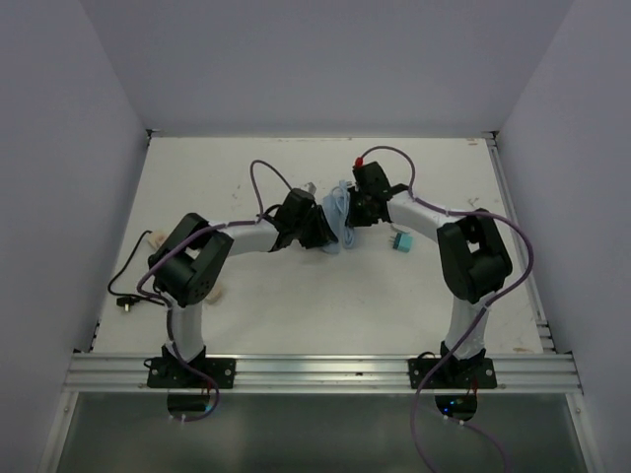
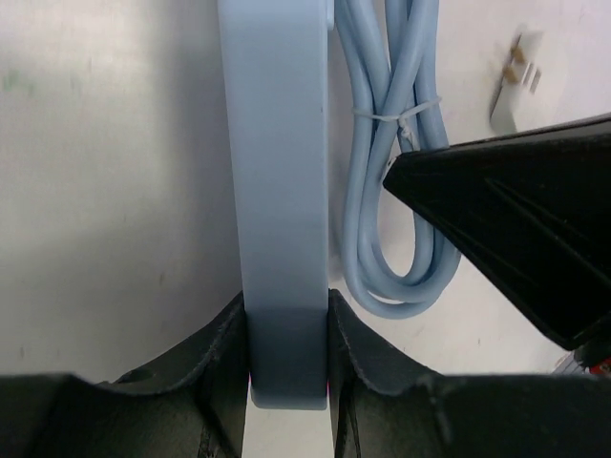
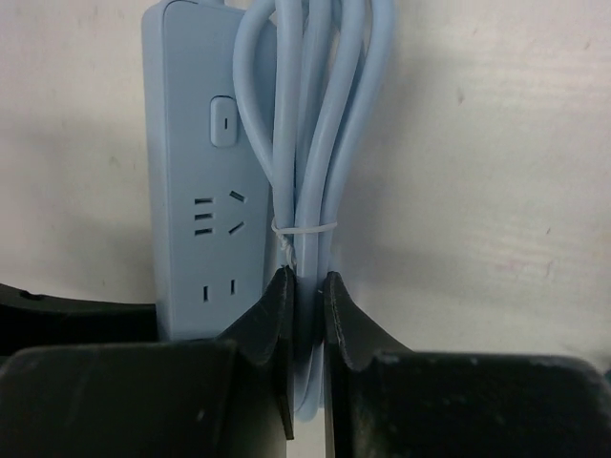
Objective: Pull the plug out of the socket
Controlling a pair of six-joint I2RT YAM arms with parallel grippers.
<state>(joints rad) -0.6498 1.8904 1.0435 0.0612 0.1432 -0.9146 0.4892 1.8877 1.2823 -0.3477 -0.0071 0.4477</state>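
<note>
Pale-blue power strip (image 2: 277, 172) clamped in left tool (image 2: 286, 305); right tool (image 3: 305, 281) pinches its bundled cable (image 3: 320, 143).

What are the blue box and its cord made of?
The box looks like hard, smooth matte plastic: flat faces, crisp edges, moulded holes. The cord seems soft, rubbery plastic, slightly shiny, since it bends into loops. The tie is probably thin white plastic.

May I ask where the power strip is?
In the top view, the power strip lies between the left arm and right arm; the left fingers clamp one end, the right fingers pinch its bundled cable.
</note>
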